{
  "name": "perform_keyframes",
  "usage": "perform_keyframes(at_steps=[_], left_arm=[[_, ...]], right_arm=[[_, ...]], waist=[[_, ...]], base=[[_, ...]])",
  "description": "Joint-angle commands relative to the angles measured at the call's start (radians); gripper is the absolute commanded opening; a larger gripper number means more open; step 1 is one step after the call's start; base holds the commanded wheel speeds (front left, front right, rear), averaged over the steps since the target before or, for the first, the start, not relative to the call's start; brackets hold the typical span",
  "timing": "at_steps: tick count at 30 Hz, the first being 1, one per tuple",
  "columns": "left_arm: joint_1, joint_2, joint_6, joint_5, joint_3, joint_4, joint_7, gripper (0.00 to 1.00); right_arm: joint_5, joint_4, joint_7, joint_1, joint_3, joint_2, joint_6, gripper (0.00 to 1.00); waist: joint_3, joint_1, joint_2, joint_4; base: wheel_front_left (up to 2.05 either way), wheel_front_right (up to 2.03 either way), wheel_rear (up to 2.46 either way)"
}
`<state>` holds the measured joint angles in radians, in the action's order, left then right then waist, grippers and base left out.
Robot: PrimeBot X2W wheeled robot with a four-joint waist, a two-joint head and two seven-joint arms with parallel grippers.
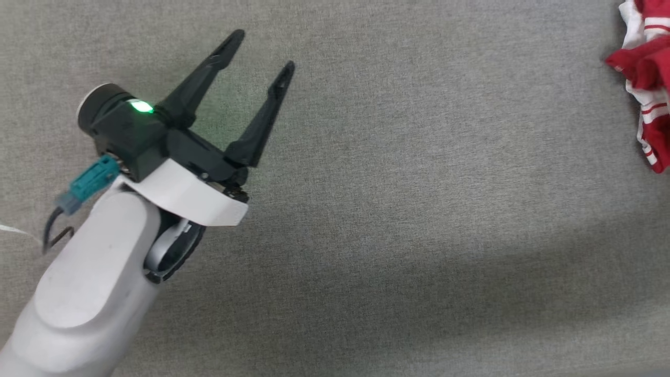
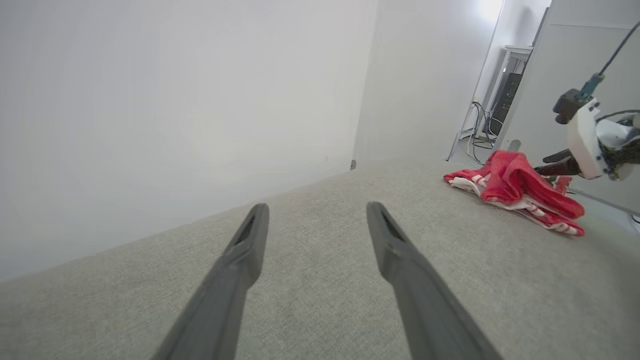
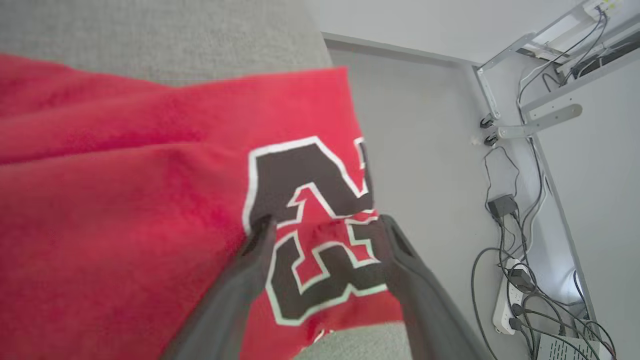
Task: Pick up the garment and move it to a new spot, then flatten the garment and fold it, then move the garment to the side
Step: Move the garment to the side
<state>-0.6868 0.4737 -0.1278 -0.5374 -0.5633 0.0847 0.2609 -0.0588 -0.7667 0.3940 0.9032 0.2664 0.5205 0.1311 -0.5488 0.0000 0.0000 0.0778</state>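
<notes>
Crumpled red-and-white cotton jersey T-shirt (image 1: 646, 68) at grey fabric surface's (image 1: 419, 183) right edge, directly under right claw (image 3: 325, 221), fingers apart, gripping nothing; left claw (image 1: 263, 50), also spread, well apart.

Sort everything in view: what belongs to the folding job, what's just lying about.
Job:
red-and-white cotton jersey T-shirt with black number
grey woven work surface
left gripper
right gripper

Lying about:
white plastic power strip
tangled dark cables
grey metal frame
</notes>
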Motion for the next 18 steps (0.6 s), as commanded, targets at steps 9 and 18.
perform_keyframes(at_steps=[9,18], left_arm=[[0.12,0.015,-0.003,-0.011,0.109,-0.02,0.005,1.0],[0.265,0.012,-0.003,-0.028,0.229,-0.012,0.005,1.0]], right_arm=[[0.03,0.024,-0.087,0.0,-0.006,-0.037,-0.001,1.0],[0.177,0.144,-0.201,-0.085,-0.122,-0.112,-0.001,1.0]], waist=[[0.078,0.0,0.0,-0.001],[0.187,0.0,0.0,-0.022]], base=[[0.0,0.0,0.0],[0.0,0.0,0.0]])
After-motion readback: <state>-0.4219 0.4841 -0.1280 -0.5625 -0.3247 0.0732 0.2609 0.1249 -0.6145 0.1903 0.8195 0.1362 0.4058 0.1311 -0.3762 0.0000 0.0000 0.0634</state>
